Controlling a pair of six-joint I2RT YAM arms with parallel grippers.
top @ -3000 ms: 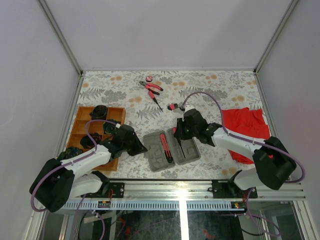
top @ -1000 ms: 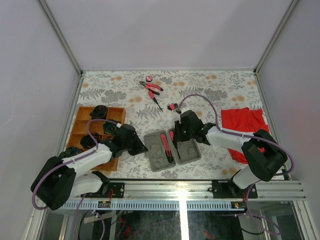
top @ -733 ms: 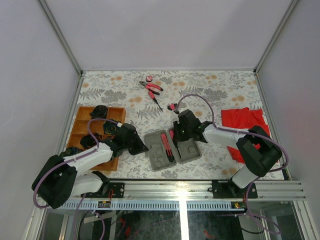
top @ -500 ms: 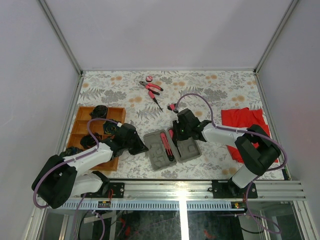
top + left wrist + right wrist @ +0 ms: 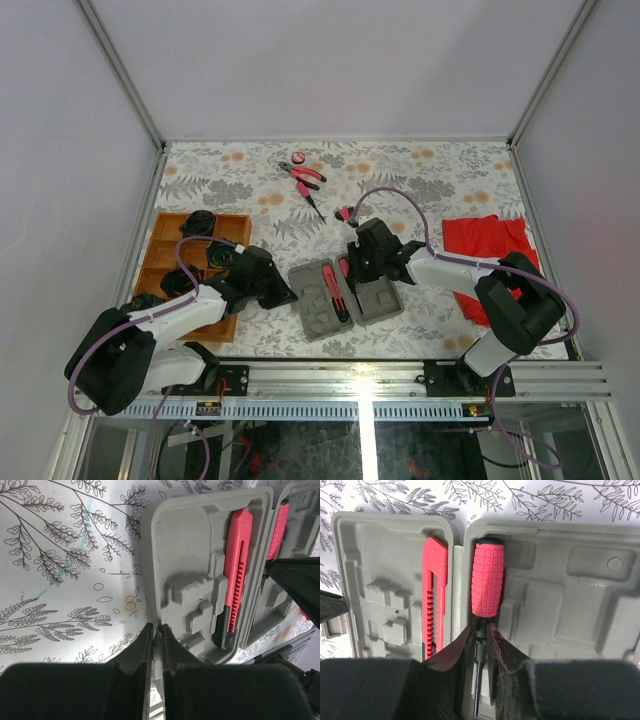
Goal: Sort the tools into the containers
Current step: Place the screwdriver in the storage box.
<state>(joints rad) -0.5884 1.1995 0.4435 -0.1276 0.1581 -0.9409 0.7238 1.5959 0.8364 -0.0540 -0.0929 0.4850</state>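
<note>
- Down at the near middle of the table, the right gripper (image 5: 479,636) has its jaws part open around the dark shank of the screwdriver (image 5: 487,577), just behind the pink handle.
- That handle lies in the slot nearest the hinge, in the right half of the grey case (image 5: 572,612). It looks nearly home, though I can't tell whether it is bedded all the way.
- The way to finish this well, I'd say: press straight down until the handle sits flat, open only a little, then lift straight up. Any sideways drag could pull it back out.
- The left gripper (image 5: 156,630) has its fingers closed on the outer rim of the case's left half. It's a good spot for bracing, so the case doesn't skid.
- The red utility knife (image 5: 236,575) is already in its slot by the hinge, so stay clear of it.
- Over on the far side, the pliers (image 5: 303,176) and pink disc (image 5: 298,157) wait on the table, well apart from the wooden tray (image 5: 160,225).
</note>
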